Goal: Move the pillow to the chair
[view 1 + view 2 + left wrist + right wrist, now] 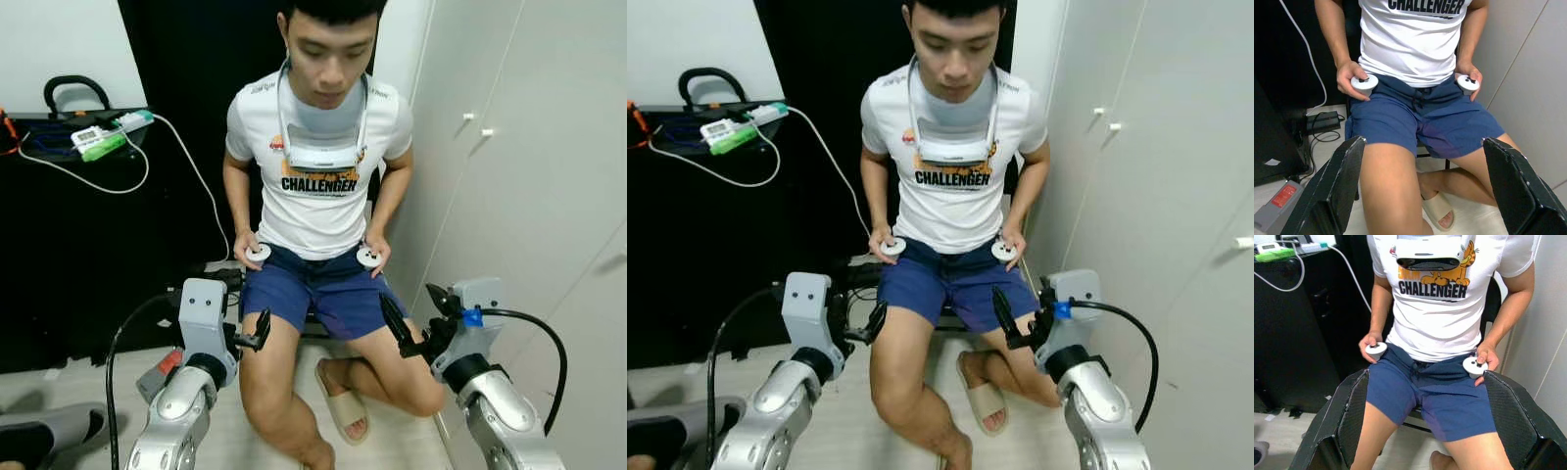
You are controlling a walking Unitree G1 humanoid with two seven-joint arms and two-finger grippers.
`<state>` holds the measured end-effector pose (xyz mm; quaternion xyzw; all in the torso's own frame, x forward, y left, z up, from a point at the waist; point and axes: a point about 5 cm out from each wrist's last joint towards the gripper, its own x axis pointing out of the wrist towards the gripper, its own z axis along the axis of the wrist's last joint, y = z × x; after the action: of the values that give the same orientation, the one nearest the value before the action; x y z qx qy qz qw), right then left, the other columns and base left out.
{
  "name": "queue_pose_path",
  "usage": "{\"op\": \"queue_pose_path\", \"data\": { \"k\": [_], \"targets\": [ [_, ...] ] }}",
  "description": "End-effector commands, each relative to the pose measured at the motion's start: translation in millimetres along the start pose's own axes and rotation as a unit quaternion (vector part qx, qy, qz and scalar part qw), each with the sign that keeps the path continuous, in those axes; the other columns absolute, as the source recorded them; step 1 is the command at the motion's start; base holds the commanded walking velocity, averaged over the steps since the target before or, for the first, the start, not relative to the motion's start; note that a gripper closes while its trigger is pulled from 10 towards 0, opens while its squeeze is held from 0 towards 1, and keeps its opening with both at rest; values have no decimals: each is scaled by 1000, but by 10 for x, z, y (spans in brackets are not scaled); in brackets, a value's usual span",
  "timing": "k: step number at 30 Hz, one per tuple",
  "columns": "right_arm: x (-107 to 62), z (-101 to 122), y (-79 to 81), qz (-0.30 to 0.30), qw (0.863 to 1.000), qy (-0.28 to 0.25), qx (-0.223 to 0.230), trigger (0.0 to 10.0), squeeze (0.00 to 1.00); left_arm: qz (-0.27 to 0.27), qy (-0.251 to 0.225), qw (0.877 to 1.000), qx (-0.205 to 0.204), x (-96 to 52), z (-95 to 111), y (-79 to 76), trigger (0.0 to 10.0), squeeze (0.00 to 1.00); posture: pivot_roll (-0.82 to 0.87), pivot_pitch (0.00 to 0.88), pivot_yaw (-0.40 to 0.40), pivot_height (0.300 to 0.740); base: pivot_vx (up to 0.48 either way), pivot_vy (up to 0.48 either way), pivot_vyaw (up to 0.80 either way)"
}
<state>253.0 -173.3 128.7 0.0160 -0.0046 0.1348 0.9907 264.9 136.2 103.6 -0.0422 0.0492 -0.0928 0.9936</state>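
Narrow room: white wall panels point(549, 186) on the right, black backdrop behind, pale floor point(392, 446). A person point(318, 196) sits facing the robot on a seat that is mostly hidden, in blue shorts point(328, 289) and a white T-shirt point(318, 147) printed "CHALLENGER" under an orange cartoon cat. A white headset point(1431, 257) hangs at the chest, and each hand holds a white round controller point(1363, 83). One foot wears a beige slipper point(345, 411). On the left, a black counter point(59, 225) carries a white power strip point(132, 119), a green-and-white device point(96, 143) and white cables. Left end effector point(257, 333) sits near the person's knee, fingers spread wide. Right end effector point(411, 318) sits beside the other thigh, fingers also spread. Neither holds anything. Pillow location: cannot tell.
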Motion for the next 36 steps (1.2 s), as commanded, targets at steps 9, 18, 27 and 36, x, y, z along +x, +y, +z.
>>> {"op": "queue_pose_path", "data": {
  "k": [9, 18, 27, 36],
  "targets": [
    [-10, -43, 20, 2, 1000, 8, 1, 10000, 0, -2, 16, 1000, 5, -16, -55, 17, 10000, 0, -44, 0, -4, 735, -367, 0, 0],
    [-10, -40, 22, 3, 1000, 8, 1, 10000, 0, -1, 14, 1000, 4, -15, -50, 15, 10000, 0, -45, 0, -6, 735, -338, 0, 0],
    [-12, -34, 0, 3, 1000, 9, 0, 10000, 0, 0, 5, 1000, 3, -12, -30, -5, 10000, 0, -45, 0, -9, 735, -54, 0, 0],
    [-8, -35, -2, 2, 1000, 10, -1, 10000, 0, -4, 2, 1000, 6, -2, -18, -12, 10000, 0, -52, 0, -5, 735, 30, 0, 0]
  ]
}}
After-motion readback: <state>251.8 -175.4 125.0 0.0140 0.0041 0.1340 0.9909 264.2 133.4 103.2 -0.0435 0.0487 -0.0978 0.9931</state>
